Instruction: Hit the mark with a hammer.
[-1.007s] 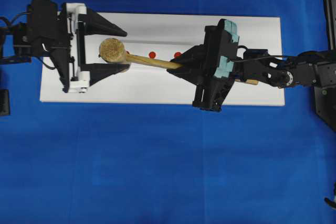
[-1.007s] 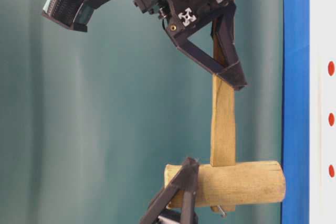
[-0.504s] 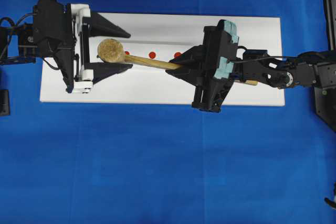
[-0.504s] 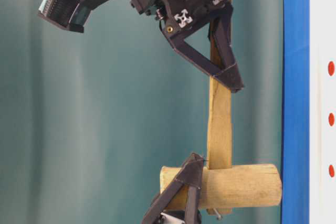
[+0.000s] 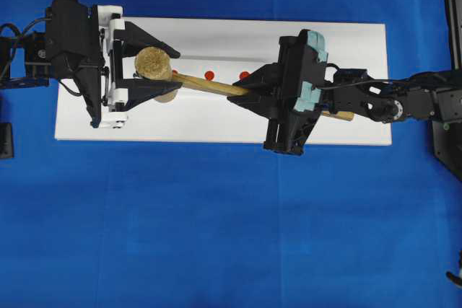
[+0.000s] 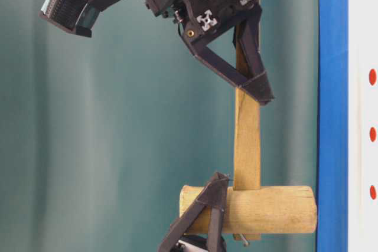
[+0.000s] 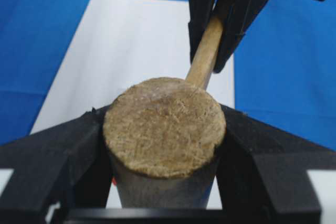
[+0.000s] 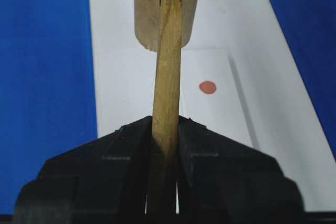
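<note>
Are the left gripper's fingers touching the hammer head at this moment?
Touching. In the left wrist view both fingers of the left gripper press against opposite sides of the hammer head, no gap showing.

One wooden hammer [image 5: 154, 65], two black grippers, left [image 5: 148, 66] and right [image 5: 245, 92], one white board [image 5: 346, 48] and three red marks [image 6: 372, 134] on one blue cloth [image 5: 216, 214].
</note>
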`<state>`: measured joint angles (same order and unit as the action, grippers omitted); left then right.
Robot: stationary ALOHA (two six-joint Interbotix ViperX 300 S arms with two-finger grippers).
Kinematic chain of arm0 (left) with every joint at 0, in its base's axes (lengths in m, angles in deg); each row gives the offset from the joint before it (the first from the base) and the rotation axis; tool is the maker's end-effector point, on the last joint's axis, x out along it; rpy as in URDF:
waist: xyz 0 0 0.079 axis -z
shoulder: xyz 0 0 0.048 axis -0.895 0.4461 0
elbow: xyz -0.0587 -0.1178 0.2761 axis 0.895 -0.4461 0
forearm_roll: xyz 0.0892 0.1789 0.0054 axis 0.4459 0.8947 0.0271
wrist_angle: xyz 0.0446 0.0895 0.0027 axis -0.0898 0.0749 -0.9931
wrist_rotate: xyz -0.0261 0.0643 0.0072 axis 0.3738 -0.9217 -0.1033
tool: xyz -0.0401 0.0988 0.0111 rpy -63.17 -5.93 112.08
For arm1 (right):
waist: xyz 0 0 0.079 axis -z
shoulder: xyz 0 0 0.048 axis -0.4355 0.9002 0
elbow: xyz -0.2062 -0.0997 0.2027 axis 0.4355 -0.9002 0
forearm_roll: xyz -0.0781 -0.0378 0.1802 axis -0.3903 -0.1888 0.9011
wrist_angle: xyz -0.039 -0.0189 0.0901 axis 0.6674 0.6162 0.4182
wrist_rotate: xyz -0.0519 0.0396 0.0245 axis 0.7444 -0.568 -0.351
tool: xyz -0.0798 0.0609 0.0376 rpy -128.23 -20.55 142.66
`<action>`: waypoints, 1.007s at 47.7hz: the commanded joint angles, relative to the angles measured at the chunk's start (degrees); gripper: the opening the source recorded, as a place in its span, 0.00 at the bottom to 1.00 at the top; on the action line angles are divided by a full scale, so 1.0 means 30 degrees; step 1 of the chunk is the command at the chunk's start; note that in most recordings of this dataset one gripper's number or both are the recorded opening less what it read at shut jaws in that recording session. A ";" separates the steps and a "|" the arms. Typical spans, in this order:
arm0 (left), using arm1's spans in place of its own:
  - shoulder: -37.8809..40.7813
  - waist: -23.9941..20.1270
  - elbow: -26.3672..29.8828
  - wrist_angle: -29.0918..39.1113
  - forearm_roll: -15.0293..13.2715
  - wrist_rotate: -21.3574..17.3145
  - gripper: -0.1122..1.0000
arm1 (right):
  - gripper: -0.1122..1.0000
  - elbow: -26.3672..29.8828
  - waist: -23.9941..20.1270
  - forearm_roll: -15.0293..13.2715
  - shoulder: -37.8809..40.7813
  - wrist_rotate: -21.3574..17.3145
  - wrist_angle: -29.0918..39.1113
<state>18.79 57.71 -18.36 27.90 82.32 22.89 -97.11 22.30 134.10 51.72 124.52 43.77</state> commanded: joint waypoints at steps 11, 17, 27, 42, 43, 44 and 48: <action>-0.0469 -0.0059 0.0205 0.0117 -0.0059 0.0059 0.51 | 0.12 0.0439 -0.0146 -0.0645 -0.0557 0.0059 0.0674; -0.0498 -0.0059 0.0205 0.0293 -0.0088 0.0088 0.51 | 0.17 0.0234 -0.0146 -0.0674 -0.0732 0.0029 0.0791; -0.0527 -0.0059 0.0293 0.0762 -0.0146 0.1172 0.51 | 0.67 0.0088 -0.0176 -0.0938 -0.0850 0.0117 0.0469; -0.0674 -0.0059 0.0645 0.3516 -0.0264 0.8643 0.51 | 0.91 0.0176 -0.0498 -0.2930 -0.0850 0.0322 0.0029; -0.0703 -0.0059 0.0645 0.3779 -0.0234 0.9580 0.51 | 0.91 0.0205 -0.0527 -0.3047 -0.0850 0.0322 0.0029; -0.0762 -0.0059 0.0645 0.3955 -0.0234 1.0313 0.51 | 0.91 0.0205 -0.0527 -0.3164 -0.0850 0.0322 0.0029; -0.0850 -0.0059 0.0615 0.4365 -0.0176 1.2920 0.51 | 0.91 0.0205 -0.0498 -0.3633 -0.0820 0.0527 0.0000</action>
<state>17.91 57.53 -18.18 40.56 81.71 57.34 -97.38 20.89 124.43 50.48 125.66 44.38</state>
